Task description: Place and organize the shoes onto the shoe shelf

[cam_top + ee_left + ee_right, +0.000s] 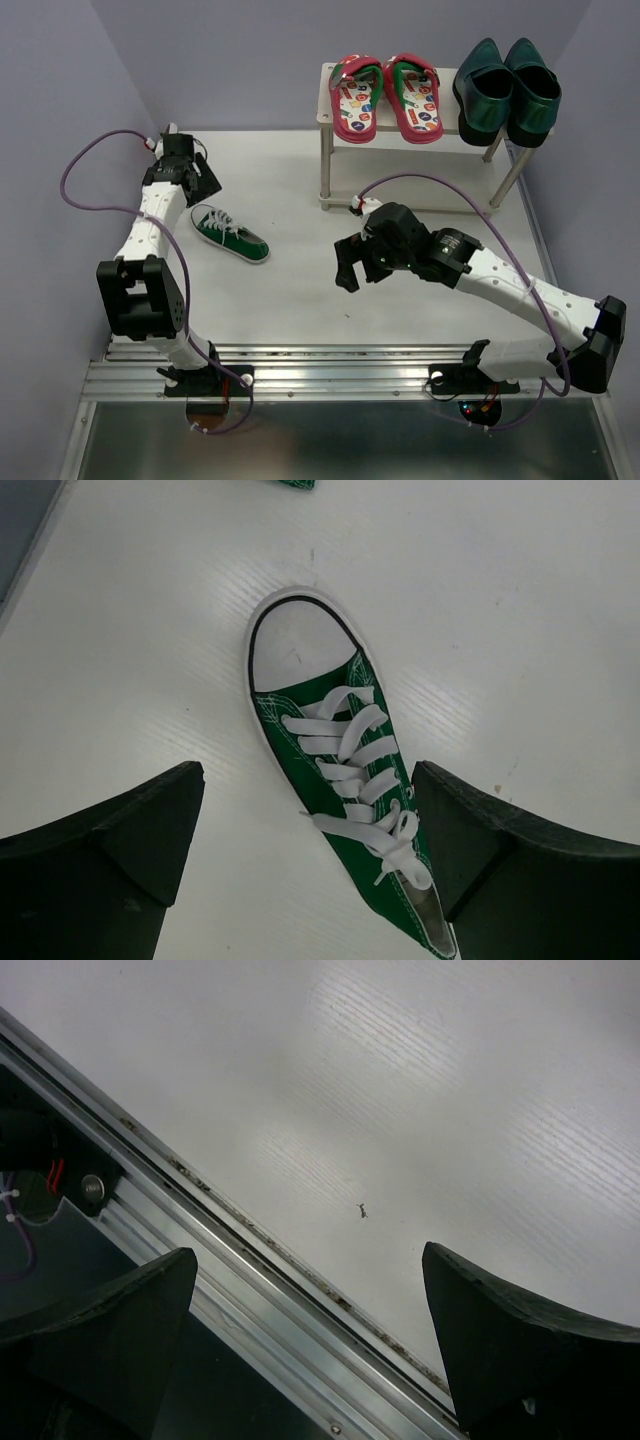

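One green white-laced sneaker (230, 233) lies on the table, toe toward the upper left. My left gripper (203, 190) is open and hovers by its toe end; in the left wrist view the sneaker (330, 740) lies between the fingers (120, 850), close to the right one, and the gripper (310, 815) holds nothing. A green scrap (295, 483) shows at that view's top edge. The red flip-flops (385, 95) and teal loafers (508, 90) stand on the shoe shelf (326, 100). My right gripper (347, 272) is open and empty over the mid table.
The shelf stands at the back right against the wall. The right wrist view shows bare table and the metal rail (250, 1290) at its near edge under the open gripper (310, 1295). Purple cables loop off both arms.
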`<move>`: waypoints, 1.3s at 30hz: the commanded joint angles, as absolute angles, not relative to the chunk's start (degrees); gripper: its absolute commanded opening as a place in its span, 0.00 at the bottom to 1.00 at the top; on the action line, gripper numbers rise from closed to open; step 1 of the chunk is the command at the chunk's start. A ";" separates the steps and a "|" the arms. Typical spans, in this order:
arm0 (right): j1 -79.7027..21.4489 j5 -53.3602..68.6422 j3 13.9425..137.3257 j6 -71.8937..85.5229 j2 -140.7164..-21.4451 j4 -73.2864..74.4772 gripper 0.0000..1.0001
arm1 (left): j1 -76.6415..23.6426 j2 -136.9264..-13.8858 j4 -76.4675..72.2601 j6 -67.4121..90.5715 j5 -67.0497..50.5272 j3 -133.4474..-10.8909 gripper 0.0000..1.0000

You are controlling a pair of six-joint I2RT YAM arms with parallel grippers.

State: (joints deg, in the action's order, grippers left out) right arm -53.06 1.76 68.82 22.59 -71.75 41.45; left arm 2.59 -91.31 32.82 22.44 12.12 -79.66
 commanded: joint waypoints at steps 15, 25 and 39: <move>-53.09 -3.25 66.80 26.37 -69.26 36.91 1.00 | -11.95 -90.87 23.73 44.03 18.73 -62.14 0.82; -53.09 -3.34 66.18 26.72 -68.82 36.56 1.00 | -12.92 -92.55 20.48 43.86 17.93 -59.94 0.54; -53.09 -8.25 65.22 29.00 -67.94 37.09 1.00 | -29.41 -81.40 21.27 46.75 13.45 -52.91 0.00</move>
